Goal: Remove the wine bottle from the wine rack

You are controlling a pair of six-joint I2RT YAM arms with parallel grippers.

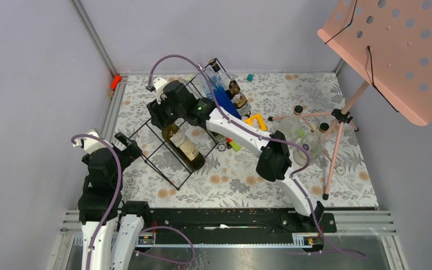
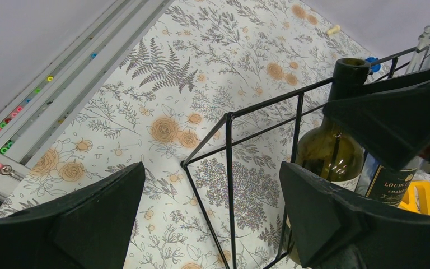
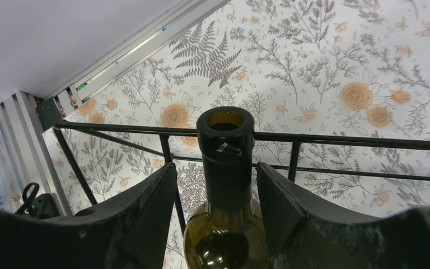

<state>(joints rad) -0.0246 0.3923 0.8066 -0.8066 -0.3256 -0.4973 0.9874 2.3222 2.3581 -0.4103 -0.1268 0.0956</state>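
The black wire wine rack point(image 1: 157, 147) lies on the floral table, left of centre. An olive-green wine bottle point(image 1: 183, 146) rests in it, neck pointing to the far left. My right gripper point(image 1: 167, 112) is open with its fingers either side of the bottle's neck point(image 3: 225, 159); small gaps show on both sides. In the right wrist view the gripper point(image 3: 215, 179) frames the open bottle mouth and a rack bar point(image 3: 341, 141) runs behind it. My left gripper point(image 1: 128, 149) is open and empty at the rack's near-left corner point(image 2: 227, 162); the bottle point(image 2: 329, 151) shows to its right.
A pink perforated music stand point(image 1: 396, 50) on a tripod point(image 1: 332, 163) stands at the right. Clear bottles point(image 1: 304, 132) lie by its legs. A blue bottle and others point(image 1: 225, 90) sit in the rack's far part, with a yellow piece point(image 1: 256, 120) beside it. An orange clip point(image 1: 114, 82) sits at the far left corner.
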